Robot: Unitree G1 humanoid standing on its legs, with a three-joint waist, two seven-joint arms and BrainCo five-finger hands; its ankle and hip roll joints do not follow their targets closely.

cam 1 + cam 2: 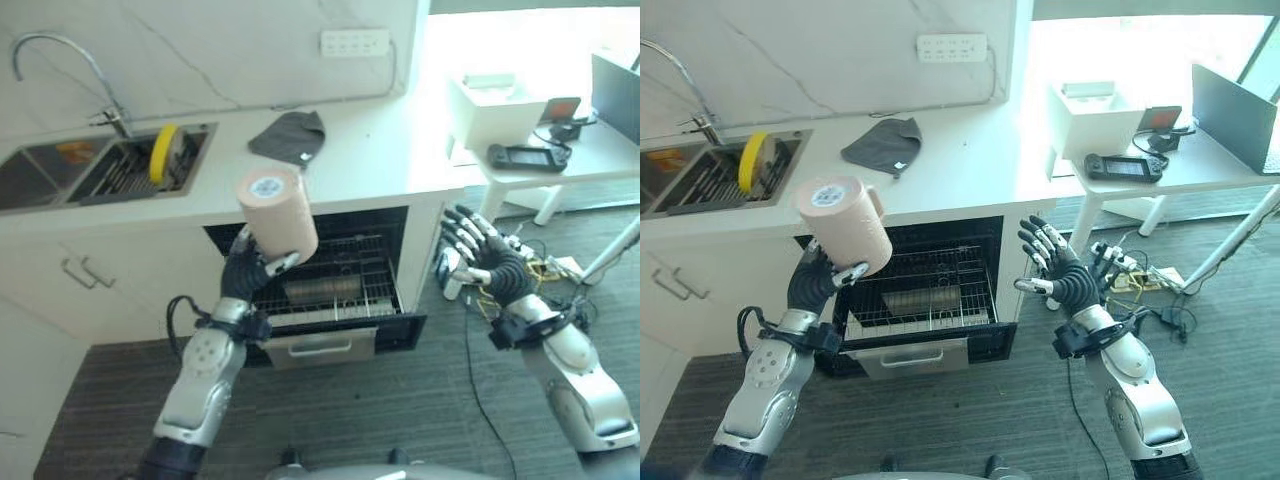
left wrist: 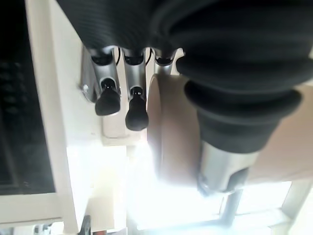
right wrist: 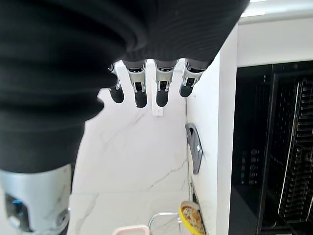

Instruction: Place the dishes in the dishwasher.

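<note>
- Left eye view: a long white countertop (image 1: 370,160) carries a steel sink (image 1: 120,165) with a yellow plate (image 1: 163,152) upright in its rack, and a dark grey folded cloth (image 1: 290,135).
- Below the countertop, the black dishwasher (image 1: 330,275) stands open, its wire rack (image 1: 340,285) pulled out.
- Above the rack's left edge, the left hand (image 1: 250,270) is curled round a pale pink cylindrical mug (image 1: 278,213), held upside down.
- The right hand (image 1: 485,255), fingers spread wide, holds nothing beside the dishwasher.
</note>
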